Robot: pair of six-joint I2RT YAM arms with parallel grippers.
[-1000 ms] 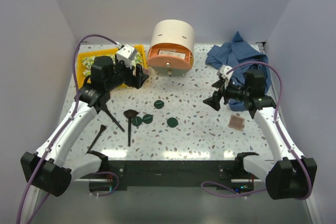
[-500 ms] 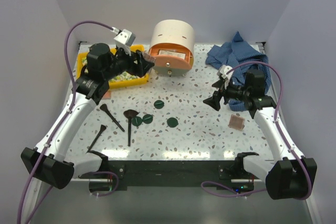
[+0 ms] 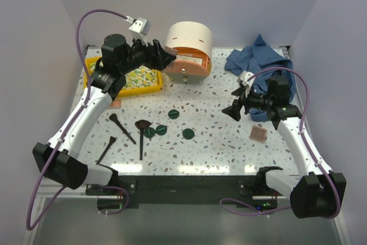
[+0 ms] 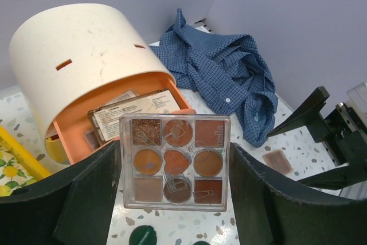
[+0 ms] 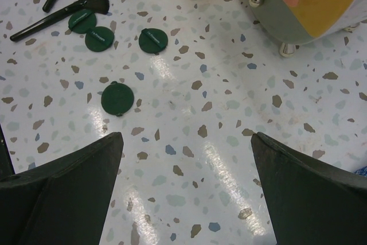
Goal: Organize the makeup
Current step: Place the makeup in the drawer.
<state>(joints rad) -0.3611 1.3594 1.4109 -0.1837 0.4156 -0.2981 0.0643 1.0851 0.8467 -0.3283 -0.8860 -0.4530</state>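
My left gripper (image 3: 166, 59) is shut on a clear-cased pink-brown palette (image 4: 175, 162) and holds it upright in the air before the open orange drawer (image 4: 109, 133) of the cream round organizer (image 3: 188, 39). My right gripper (image 3: 235, 108) is open and empty above the table, right of centre. Several dark green discs (image 3: 173, 113) lie mid-table, also in the right wrist view (image 5: 117, 98). The fan brush (image 3: 141, 136) and two more brushes (image 3: 122, 128) lie at the left. One palette (image 3: 259, 135) lies at the right, another (image 3: 115, 103) by the tray.
A yellow tray (image 3: 92, 68) with the leaf-patterned cloth (image 3: 139, 77) stands at the back left. The blue cloth (image 3: 258, 58) is bunched at the back right. A labelled flat box (image 4: 135, 113) lies in the drawer.
My left arm has lifted from over the yellow tray and swung right and back to the organizer's drawer. The right arm has not moved.
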